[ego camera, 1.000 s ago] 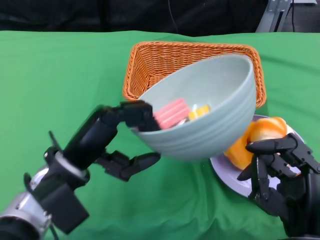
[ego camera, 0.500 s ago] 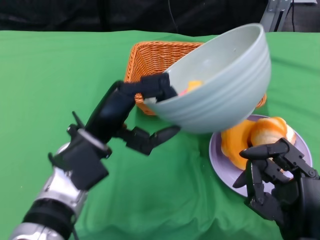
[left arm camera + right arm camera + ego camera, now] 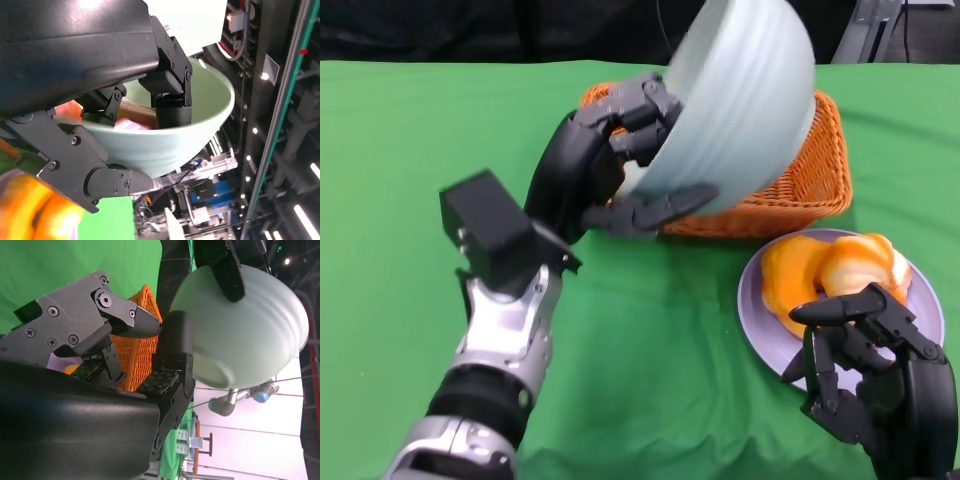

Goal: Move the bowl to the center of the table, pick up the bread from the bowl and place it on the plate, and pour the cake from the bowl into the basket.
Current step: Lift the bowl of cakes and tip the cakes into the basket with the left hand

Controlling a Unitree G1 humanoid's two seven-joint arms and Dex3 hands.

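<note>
My left hand (image 3: 610, 170) grips the rim of the pale green bowl (image 3: 745, 100) and holds it tipped steeply over the orange wicker basket (image 3: 820, 175), its mouth turned away from the head camera. Inside the bowl (image 3: 190, 125) a blurred pink cake piece (image 3: 132, 124) shows beside my fingers. The bowl's underside (image 3: 245, 330) also shows in the upper right of the right wrist view. The orange bread (image 3: 830, 275) lies on the purple plate (image 3: 760, 330) at the right. My right hand (image 3: 865, 370) hovers at the plate's near edge, fingers spread, holding nothing.
Green cloth (image 3: 420, 130) covers the table. Dark background and equipment stand beyond the far edge. The basket (image 3: 135, 355) sits close behind the plate.
My left hand has lifted the bowl up and back over the basket and tipped it much further, so its inside no longer faces the head camera. The right hand has barely moved.
</note>
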